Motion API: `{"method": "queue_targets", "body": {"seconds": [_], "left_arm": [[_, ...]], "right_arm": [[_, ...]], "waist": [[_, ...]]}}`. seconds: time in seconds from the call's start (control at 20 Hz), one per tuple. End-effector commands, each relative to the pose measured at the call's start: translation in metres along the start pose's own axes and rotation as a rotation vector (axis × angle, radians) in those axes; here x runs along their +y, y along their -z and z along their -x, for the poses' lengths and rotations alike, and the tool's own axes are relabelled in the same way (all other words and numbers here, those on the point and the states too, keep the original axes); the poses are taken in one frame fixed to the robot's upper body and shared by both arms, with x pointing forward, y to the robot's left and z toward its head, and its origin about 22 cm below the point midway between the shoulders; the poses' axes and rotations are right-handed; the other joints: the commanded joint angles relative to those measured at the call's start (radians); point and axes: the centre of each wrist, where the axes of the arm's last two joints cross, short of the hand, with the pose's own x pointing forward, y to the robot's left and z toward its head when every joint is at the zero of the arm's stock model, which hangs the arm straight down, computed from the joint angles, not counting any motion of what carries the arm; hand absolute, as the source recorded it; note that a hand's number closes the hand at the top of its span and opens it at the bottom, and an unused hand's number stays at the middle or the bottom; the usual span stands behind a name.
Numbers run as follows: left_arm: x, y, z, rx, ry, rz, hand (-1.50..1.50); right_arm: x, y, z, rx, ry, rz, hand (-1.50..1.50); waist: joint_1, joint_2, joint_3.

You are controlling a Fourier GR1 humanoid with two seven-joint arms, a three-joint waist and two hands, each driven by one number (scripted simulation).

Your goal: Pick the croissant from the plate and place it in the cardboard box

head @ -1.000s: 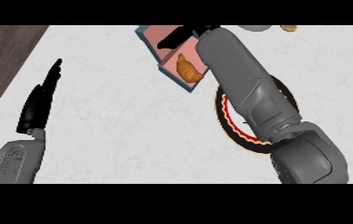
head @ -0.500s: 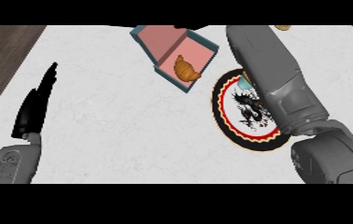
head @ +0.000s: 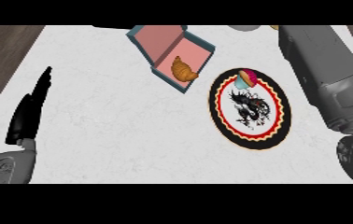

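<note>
Fingers straight and pressed together, the left hand (head: 29,111) stands at the left edge of the counter (head: 117,125), black and narrow, pointing up and away from the robot, with its grey forearm coming in from the lower left corner. It touches nothing. The right forearm (head: 318,73) runs along the right edge, a grey bulk passing just beside the plate (head: 276,125); its hand is out of view past the top, so I cannot tell how those fingers stand. The croissant (head: 183,70) lies inside the cardboard box (head: 160,42), in the nearer compartment, close to the lower corner, golden brown against the pink lining. The box sits open and turned at an angle near the far side of the white counter, its dark teal walls showing around the edges. Just to the right of the box is the round plate, black-rimmed with a red and yellow toothed ring and a black dragon figure on white. A small cupcake (head: 246,79) with pink topping sits on the plate's far rim.
</note>
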Motion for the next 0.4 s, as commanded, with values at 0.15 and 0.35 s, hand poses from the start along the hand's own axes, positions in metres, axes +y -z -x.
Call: {"method": "queue_targets", "body": {"seconds": [0.15,0.35], "left_arm": [[0.007,-0.005,0.011,0.012,0.021,-0.008,0.00],[0.009,0.005,0.000,0.002,-0.005,0.001,0.00]], "right_arm": [[-0.088,-0.027,0.032,-0.001,-0.029,0.002,-1.50],[-0.105,-0.028,0.030,0.041,-0.094,-0.077,-1.50]], "waist": [[-0.010,0.001,0.002],[0.000,0.006,0.002]]}}
